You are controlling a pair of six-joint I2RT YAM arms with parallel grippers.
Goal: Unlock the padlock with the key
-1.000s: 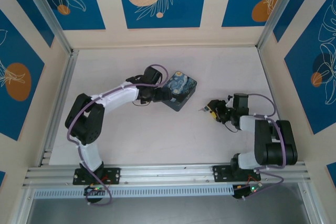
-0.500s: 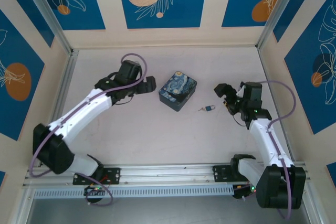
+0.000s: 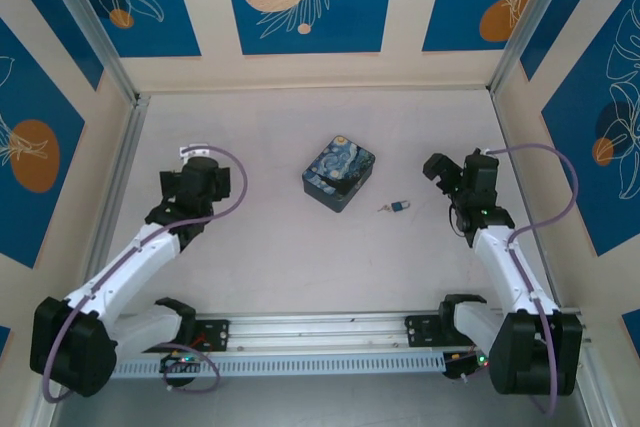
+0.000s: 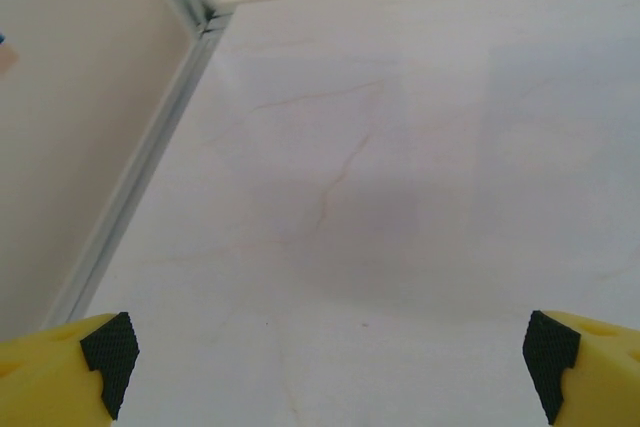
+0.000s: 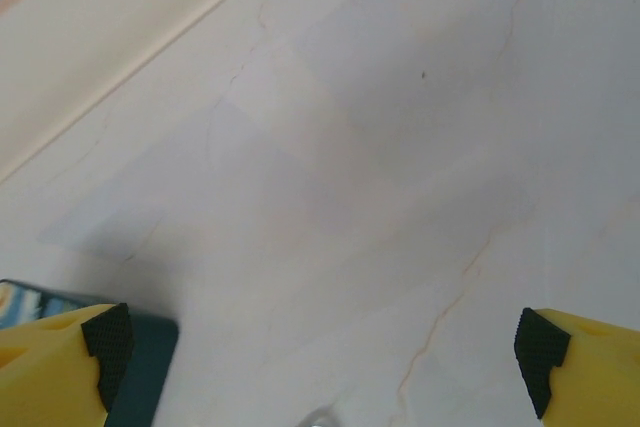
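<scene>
While the padlock (image 3: 398, 208) lies right of the surface's centre, near the painted box (image 3: 339, 171), it is left untouched. Left jaws and right jaws are held released, toward opposite side edges.

I see the tiny blue-bodied metal padlock (image 3: 400, 208) lying flat, right of centre; the thin dark metal key (image 3: 382, 210) is at its left end.

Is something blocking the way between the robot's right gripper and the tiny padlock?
Nothing visible is in the way. The padlock lies on the bare table, with open tabletop between it and the open right gripper. The painted box sits on the padlock's other side, away from that path.
</scene>
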